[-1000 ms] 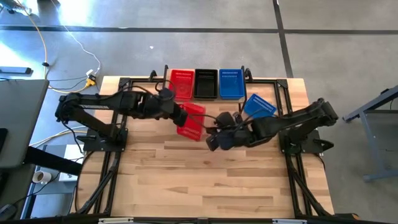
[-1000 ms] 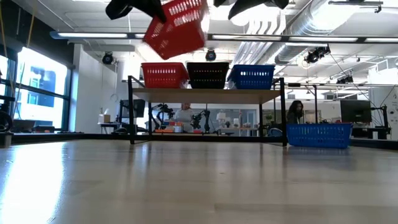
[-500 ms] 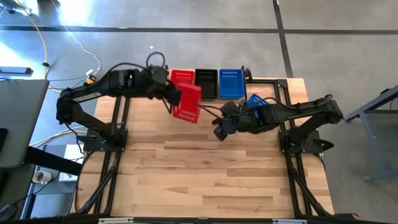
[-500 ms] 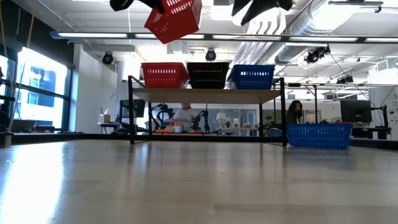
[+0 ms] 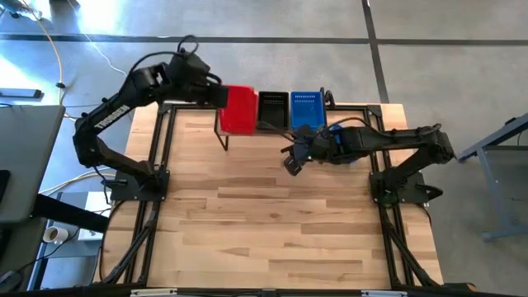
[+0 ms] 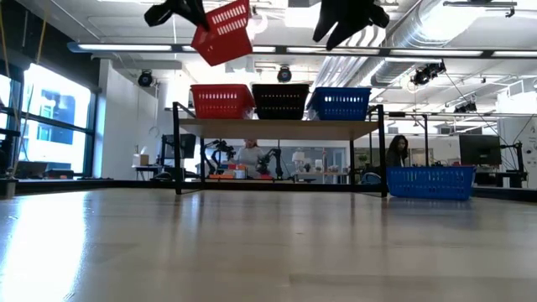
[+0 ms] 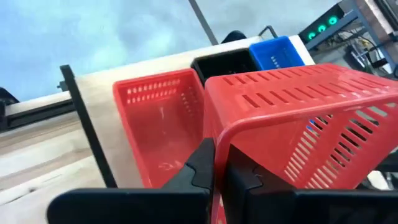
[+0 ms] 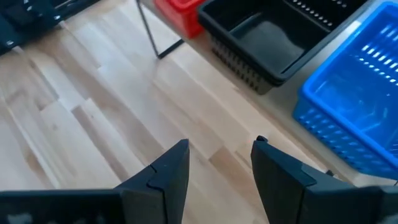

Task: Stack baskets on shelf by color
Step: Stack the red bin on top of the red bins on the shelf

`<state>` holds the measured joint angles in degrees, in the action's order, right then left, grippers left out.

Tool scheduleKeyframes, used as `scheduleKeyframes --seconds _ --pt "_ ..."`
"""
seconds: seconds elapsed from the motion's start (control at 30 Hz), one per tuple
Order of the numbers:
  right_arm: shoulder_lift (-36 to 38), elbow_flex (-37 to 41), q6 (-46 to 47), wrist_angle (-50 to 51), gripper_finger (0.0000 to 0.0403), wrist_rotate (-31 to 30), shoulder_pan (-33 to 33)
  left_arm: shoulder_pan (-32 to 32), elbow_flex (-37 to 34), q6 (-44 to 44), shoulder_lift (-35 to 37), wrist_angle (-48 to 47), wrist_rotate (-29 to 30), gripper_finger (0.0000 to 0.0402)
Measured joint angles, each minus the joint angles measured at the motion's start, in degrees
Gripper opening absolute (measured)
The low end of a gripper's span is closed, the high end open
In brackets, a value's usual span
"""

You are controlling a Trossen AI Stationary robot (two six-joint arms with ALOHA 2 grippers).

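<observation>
My left gripper reaches over the table's far edge and is shut on a red basket, which hangs in the air above the shelf's left end. On the shelf stand a red basket, a black basket and a blue basket, each on its bottom. Another blue basket sits on the table at the right, mostly hidden under my right arm in the high view. My right gripper hovers open in front of the shelf, above bare table. My left gripper pinches the red basket's rim edge, one finger on either side of the wall. The fingers slant down from the table's left. The basket is lifted clear and tilted, hanging beyond the fingers above the shelf's red basket.
The shelf's thin black legs stand on the table near its far edge. Under my right gripper lies bare wood, with the black basket and blue basket just beyond. People and benches show in the room behind.
My left gripper has carried the red basket up and toward the table's far edge, from mid-table to above the shelf's left end, turning it on the way. My right gripper has drifted toward the far edge, staying open.
</observation>
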<state>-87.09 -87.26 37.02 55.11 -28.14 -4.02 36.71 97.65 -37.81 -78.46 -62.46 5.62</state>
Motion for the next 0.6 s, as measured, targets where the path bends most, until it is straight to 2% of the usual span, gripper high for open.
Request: scheduleKeyframes --seconds 0.33,0.6 --pt "0.0 0.0 0.4 0.0 0.0158 1.5 4.8 11.8 0.0 3.1 -1.2 0.1 -12.1 0.0" --pt "0.0 0.0 0.2 0.0 0.0158 1.4 7.8 16.8 0.0 4.5 -3.8 1.7 -14.3 0.0"
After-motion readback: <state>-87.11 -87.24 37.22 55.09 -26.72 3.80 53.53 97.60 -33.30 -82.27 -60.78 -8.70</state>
